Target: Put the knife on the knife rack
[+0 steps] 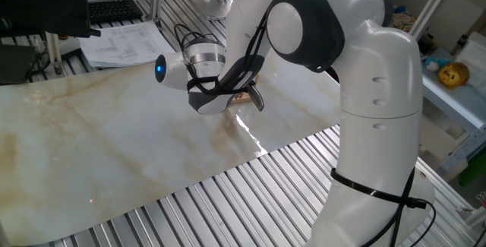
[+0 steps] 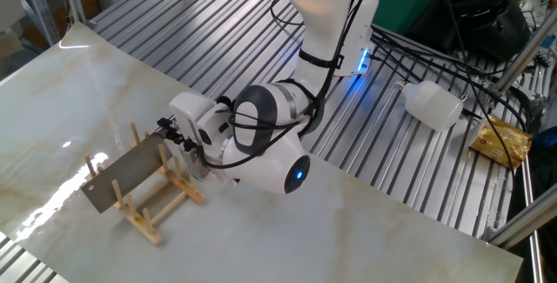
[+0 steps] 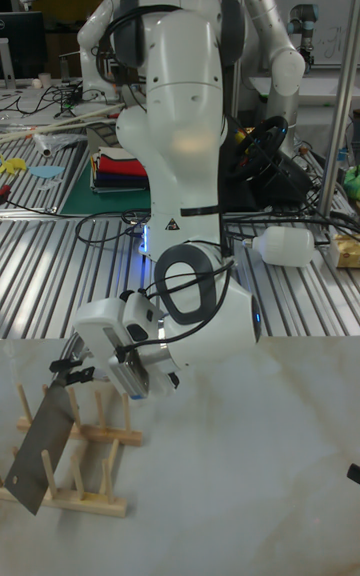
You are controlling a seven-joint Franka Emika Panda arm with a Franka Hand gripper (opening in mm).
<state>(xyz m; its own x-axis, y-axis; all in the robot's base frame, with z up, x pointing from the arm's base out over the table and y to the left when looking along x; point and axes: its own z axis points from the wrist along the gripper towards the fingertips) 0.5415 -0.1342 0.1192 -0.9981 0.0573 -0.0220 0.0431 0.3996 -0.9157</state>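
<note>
The knife (image 2: 122, 176) has a broad dark grey blade and hangs tilted, its low corner down among the pegs of the knife rack (image 2: 165, 206). The rack is light wood and stands near the marble top's front-left edge. My gripper (image 2: 165, 131) is shut on the knife's handle end, which the fingers hide. In the tall fixed view the blade (image 3: 45, 446) slopes down to the left in front of the rack (image 3: 90, 504), with the gripper (image 3: 68, 373) at its top. The arm hides the knife in one fixed view, where only a dark finger (image 1: 258, 99) shows.
A white light bulb (image 2: 432, 104) and a yellow packet (image 2: 503, 141) lie on the slatted metal bench behind the marble top (image 2: 365, 231). Papers (image 1: 121, 43) and a keyboard (image 1: 114, 7) sit at the far side. My own arm's large joint (image 2: 261, 139) hangs just right of the rack.
</note>
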